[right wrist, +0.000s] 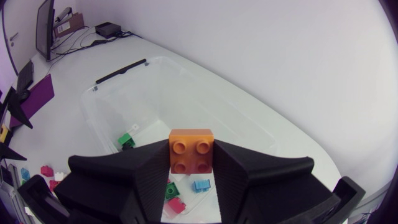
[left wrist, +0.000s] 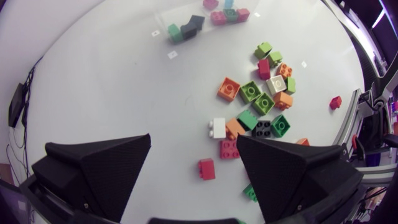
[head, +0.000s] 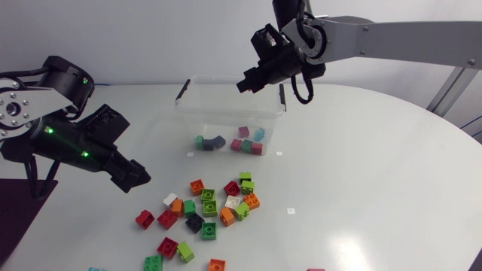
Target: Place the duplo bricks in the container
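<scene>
Right gripper [head: 247,83] is clamped on an orange brick [right wrist: 191,149] and poised above the clear container [head: 184,113]. This looks like the drop step, so the next move calls for parting the fingers over the container's floor. Only the right wrist view shows that brick; the head view hides it. Left gripper [left wrist: 194,158] hangs with its fingers apart over the loose bricks [left wrist: 261,102] on the table [head: 361,173].

Blue brick [head: 96,269] and red brick [head: 315,269] half out of head view, green brick [left wrist: 249,192] partly behind left jaws.
</scene>
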Robot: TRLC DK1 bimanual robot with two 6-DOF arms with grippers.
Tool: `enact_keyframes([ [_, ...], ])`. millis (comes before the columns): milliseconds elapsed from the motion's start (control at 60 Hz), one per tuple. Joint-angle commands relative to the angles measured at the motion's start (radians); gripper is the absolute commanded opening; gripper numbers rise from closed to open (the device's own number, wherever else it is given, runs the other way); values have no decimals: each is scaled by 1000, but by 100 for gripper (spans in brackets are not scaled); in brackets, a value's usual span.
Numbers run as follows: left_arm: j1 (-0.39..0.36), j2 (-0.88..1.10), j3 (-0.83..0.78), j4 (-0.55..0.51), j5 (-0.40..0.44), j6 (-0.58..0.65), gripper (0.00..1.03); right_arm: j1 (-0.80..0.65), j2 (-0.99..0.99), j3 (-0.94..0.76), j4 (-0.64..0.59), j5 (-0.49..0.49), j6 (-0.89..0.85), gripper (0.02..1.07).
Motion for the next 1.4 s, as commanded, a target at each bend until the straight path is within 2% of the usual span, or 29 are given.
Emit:
enact_keyframes([
  [0, 15, 1, -46, -29, -25, 30, 96, 16, 56, 63, 20, 31, 11, 36],
  [50, 24, 4, -62, -33, -42, 36, 96, 21, 74, 86, 20, 54, 11, 52],
  [100, 27, 15, -78, -44, -53, 38, 96, 27, 88, 114, 11, 74, 8, 78],
  [133, 30, 21, -85, -50, -58, 38, 96, 27, 88, 121, 3, 79, 6, 92],
  [183, 29, 31, -104, -58, -64, 40, 96, 30, 74, 123, -15, 86, -1, 102],
  [383, 6, 97, -125, -73, -73, 33, 96, 30, -76, 25, -57, 85, -18, 102],
  [650, -23, 196, -153, -30, -78, 10, 91, 38, -369, -262, -120, 79, -57, 102],
  [783, -23, 245, -164, 23, -85, 0, 77, 54, -503, -396, -175, 79, -75, 102],
  [883, -25, 268, -168, 48, -90, -3, 75, 85, -592, -500, -213, 80, -99, 102],
  [1017, -26, 301, -176, 85, -96, -10, 60, 117, -690, -624, -270, 82, -147, 102],
  [1167, -49, 327, -191, 109, -96, -19, 58, 137, -750, -758, -312, 73, -231, 102],
  [1333, -63, 343, -202, 129, -96, -34, 32, 154, -796, -877, -373, 39, -337, 102],
  [1383, -65, 343, -204, 129, -96, -34, 29, 156, -799, -911, -394, 20, -373, 102],
])
